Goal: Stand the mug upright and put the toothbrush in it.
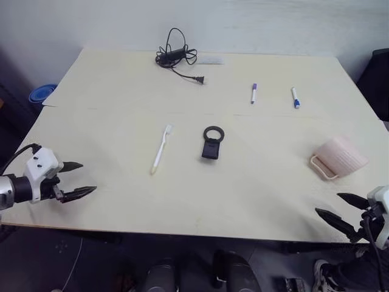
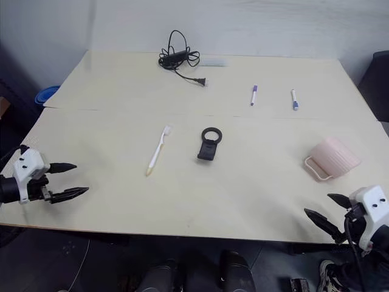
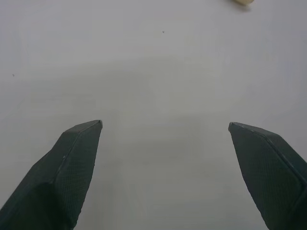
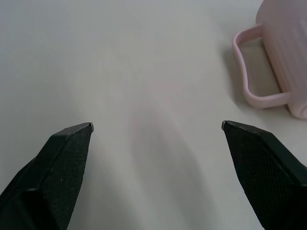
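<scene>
The pale pink ribbed mug (image 1: 341, 157) lies on its side at the right of the table, its loop handle (image 4: 249, 72) toward the table's front edge. The white-cream toothbrush (image 1: 161, 148) lies flat left of the table's middle, bristle head at the far end. My left gripper (image 1: 79, 179) hovers open over the front left edge, well short of the toothbrush. My right gripper (image 1: 340, 208) is open at the front right edge, just in front of the mug and apart from it. Both hold nothing.
A black ring-topped gadget (image 1: 212, 143) lies at the middle beside the toothbrush. Two short white markers, one purple-capped (image 1: 254, 93) and one blue-capped (image 1: 295, 97), lie further back on the right. A coiled black cable (image 1: 176, 56) sits at the far edge. A blue bowl (image 1: 41, 94) is beyond the left side.
</scene>
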Motion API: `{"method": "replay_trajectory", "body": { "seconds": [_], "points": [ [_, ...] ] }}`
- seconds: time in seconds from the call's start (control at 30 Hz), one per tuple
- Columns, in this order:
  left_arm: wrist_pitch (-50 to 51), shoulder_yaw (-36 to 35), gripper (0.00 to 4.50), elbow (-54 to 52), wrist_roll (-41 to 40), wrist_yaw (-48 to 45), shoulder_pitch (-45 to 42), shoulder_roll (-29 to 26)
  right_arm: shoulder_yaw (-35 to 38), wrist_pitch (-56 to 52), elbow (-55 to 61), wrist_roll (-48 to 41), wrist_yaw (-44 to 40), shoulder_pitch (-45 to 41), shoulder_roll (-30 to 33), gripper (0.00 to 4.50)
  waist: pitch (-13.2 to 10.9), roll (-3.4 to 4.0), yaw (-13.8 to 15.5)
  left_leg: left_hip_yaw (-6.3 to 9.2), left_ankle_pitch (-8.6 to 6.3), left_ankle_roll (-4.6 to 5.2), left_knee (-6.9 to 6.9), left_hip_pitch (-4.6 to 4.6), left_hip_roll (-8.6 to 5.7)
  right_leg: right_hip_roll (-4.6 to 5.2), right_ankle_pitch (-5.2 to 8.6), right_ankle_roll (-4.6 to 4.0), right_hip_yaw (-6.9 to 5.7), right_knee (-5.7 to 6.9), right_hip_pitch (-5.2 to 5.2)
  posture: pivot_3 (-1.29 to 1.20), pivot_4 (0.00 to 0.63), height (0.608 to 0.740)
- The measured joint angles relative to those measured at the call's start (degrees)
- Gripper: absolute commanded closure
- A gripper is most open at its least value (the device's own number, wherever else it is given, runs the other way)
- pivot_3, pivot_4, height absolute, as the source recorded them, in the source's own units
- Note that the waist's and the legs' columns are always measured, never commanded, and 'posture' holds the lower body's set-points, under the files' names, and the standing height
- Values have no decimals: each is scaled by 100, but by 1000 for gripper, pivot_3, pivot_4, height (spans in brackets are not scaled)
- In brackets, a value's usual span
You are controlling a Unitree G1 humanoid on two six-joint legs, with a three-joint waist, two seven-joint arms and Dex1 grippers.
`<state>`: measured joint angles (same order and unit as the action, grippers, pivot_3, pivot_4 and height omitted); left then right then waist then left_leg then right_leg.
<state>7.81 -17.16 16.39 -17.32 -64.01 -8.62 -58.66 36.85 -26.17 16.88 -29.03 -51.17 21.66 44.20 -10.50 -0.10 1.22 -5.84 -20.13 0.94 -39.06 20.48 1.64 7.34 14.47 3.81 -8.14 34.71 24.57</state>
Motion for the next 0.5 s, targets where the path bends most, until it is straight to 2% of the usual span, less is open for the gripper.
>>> {"method": "replay_trajectory", "body": {
  "seconds": [0.5],
  "points": [
    [-5,63,29,12,15,0,-160,112,-41,-25,12,60,85,-115,0,0,0,-1,3,-33,-7,-2,1,-16,8,-19,0,0,38,3,3,0,150,740]
  ]
}}
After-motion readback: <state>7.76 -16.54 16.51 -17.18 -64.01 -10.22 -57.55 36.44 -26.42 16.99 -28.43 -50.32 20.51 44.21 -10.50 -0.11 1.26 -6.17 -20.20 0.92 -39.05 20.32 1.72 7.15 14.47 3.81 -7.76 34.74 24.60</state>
